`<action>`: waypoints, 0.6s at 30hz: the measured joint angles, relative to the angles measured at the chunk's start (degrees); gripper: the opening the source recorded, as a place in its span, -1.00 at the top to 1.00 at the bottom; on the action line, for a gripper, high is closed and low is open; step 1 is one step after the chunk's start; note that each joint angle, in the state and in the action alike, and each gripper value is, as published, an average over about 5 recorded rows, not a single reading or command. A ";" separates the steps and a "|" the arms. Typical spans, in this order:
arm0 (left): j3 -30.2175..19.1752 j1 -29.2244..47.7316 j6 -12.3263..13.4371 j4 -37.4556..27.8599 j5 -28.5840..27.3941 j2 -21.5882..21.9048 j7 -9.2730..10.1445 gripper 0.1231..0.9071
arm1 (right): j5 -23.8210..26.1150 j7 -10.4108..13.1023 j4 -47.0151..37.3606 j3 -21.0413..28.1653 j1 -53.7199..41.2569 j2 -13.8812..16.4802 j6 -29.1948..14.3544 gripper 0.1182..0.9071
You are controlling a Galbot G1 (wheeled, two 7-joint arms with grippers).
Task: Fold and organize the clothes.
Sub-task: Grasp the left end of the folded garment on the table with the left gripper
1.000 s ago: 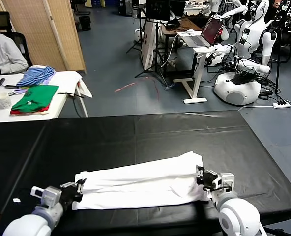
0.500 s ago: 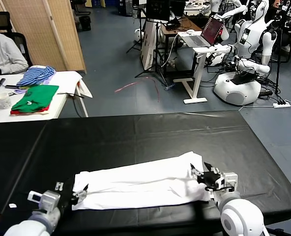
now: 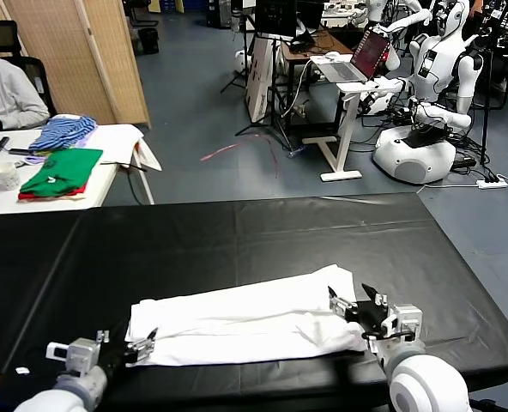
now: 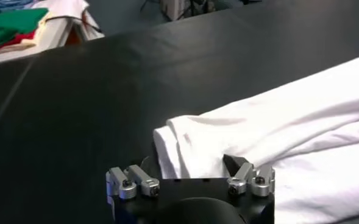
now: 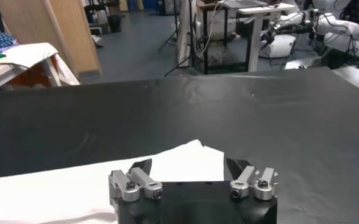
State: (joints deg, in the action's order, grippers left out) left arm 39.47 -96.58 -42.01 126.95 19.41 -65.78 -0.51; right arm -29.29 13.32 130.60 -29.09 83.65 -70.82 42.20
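T-shirt point(image 3: 245, 324) lying folded lengthwise on surface point(image 3: 237, 240) | left gripper point(image 3: 125, 348), right gripper point(image 3: 357, 309): jaws now standing wide, holding nothing | you are seeing both releasing; fold step looking done

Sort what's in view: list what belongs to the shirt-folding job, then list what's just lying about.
Job:
- white T-shirt, folded lengthwise on the black table
- left pincer, open at its left end
- right pincer, open at its right end

Lying about:
- green garment
- blue-striped cloth
- laptop
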 joint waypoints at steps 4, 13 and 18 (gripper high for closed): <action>-0.37 -0.18 0.04 -0.12 -0.78 -0.29 -1.45 -0.93 | -0.09 0.00 0.17 -0.23 0.08 0.02 0.00 -1.00; -0.85 -0.40 0.09 -0.30 -2.13 -0.52 -4.29 -0.17 | -0.33 0.03 0.19 -0.05 -0.14 0.04 0.00 -1.00; -1.00 -0.31 0.09 -0.38 -2.25 -0.83 -4.43 0.60 | -0.36 0.04 0.15 0.14 -0.21 -0.02 0.00 -1.00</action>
State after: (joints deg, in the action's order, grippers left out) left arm 38.47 -96.89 -41.92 126.57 17.17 -66.60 -4.93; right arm -29.65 13.37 130.75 -28.95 83.44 -70.84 42.20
